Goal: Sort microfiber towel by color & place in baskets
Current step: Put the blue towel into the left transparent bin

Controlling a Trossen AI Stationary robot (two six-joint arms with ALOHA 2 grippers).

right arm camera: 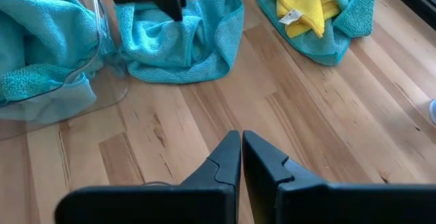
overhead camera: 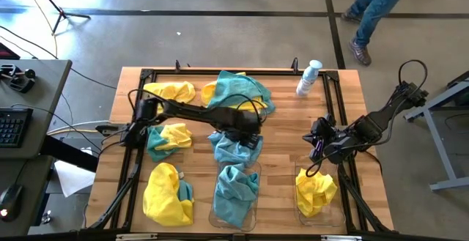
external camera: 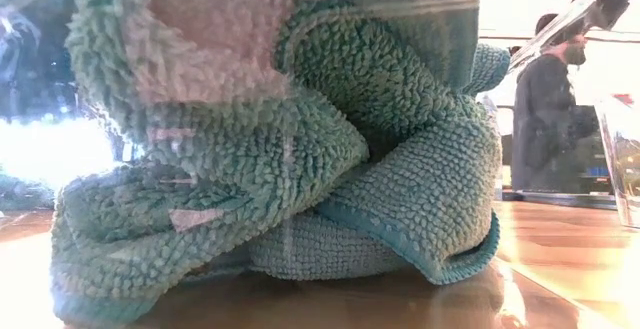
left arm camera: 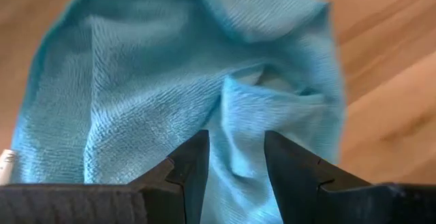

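On the wooden table (overhead camera: 282,146) a teal towel (overhead camera: 233,150) lies bunched just behind the middle clear basket (overhead camera: 236,197), which already holds teal cloth, and the risk is plain: the fabric is loosely folded, so a shallow pinch could catch only one fold and drag the rest over the rim, or trail a corner outside. The left gripper (overhead camera: 249,140) hangs directly over this towel, fingers (left arm camera: 194,166) spread with cloth showing between them, not yet pinching. The right gripper (overhead camera: 320,144) waits with its fingers pressed together above bare wood behind the yellow-filled basket (overhead camera: 316,193)
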